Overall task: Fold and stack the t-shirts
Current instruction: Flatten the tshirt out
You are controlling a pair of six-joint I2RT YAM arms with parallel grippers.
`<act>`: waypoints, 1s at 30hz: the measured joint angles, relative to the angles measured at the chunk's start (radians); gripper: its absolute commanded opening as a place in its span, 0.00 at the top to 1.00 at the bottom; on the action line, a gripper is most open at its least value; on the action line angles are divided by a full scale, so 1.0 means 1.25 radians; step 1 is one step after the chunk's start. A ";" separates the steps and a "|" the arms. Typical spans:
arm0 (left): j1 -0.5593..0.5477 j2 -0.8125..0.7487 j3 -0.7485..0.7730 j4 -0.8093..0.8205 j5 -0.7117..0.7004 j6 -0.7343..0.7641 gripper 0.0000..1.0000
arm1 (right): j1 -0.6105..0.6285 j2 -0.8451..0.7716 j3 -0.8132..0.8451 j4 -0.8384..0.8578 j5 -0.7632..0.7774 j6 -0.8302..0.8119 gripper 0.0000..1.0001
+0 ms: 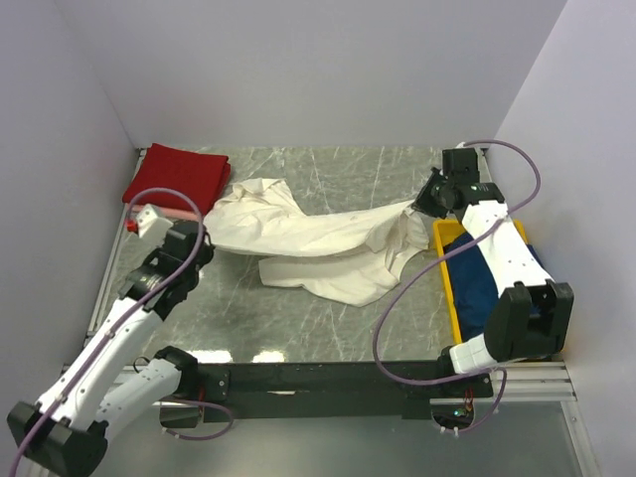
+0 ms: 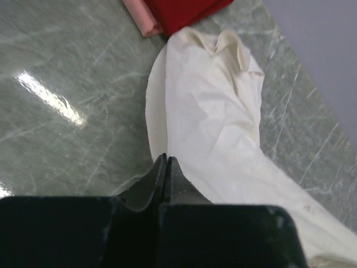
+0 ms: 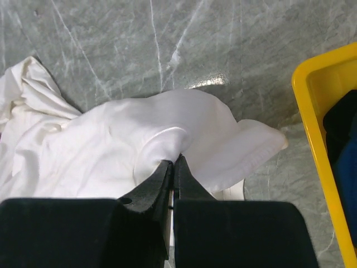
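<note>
Grey-green marble worktop [image 1: 328, 328]: cream shirt [image 1: 318, 243] rumpled across the middle; folded red shirt [image 1: 177, 177] on a pink shirt [image 2: 139, 17] in the far-left corner; navy shirt [image 1: 482, 283] in the yellow bin [image 1: 447, 283] at right. Left fingers [image 2: 159, 178] pinch the cream shirt's left edge, right fingers [image 3: 159, 181] pinch its right end.
</note>
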 measured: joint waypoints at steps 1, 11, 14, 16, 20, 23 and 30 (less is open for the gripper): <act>0.012 -0.016 0.008 -0.010 -0.001 0.009 1.00 | 0.000 -0.012 -0.003 -0.001 0.000 -0.001 1.00; 0.104 -0.094 0.094 -0.065 0.002 0.093 1.00 | 0.000 -0.185 -0.063 -0.049 -0.001 -0.012 1.00; 0.110 -0.103 0.117 -0.070 0.002 0.108 1.00 | 0.000 -0.275 -0.102 -0.049 -0.019 -0.011 1.00; 0.114 -0.110 0.126 -0.069 0.002 0.119 1.00 | 0.000 -0.337 -0.132 -0.057 -0.034 -0.009 1.00; 0.126 -0.106 0.128 -0.062 0.005 0.136 1.00 | 0.000 -0.393 -0.176 -0.057 -0.051 -0.005 1.00; 0.138 -0.069 0.128 -0.039 0.025 0.145 1.00 | 0.000 -0.356 -0.193 -0.046 -0.057 -0.005 0.97; 0.160 0.081 0.110 0.044 0.074 0.158 1.00 | -0.001 -0.095 -0.189 0.005 -0.033 -0.005 0.76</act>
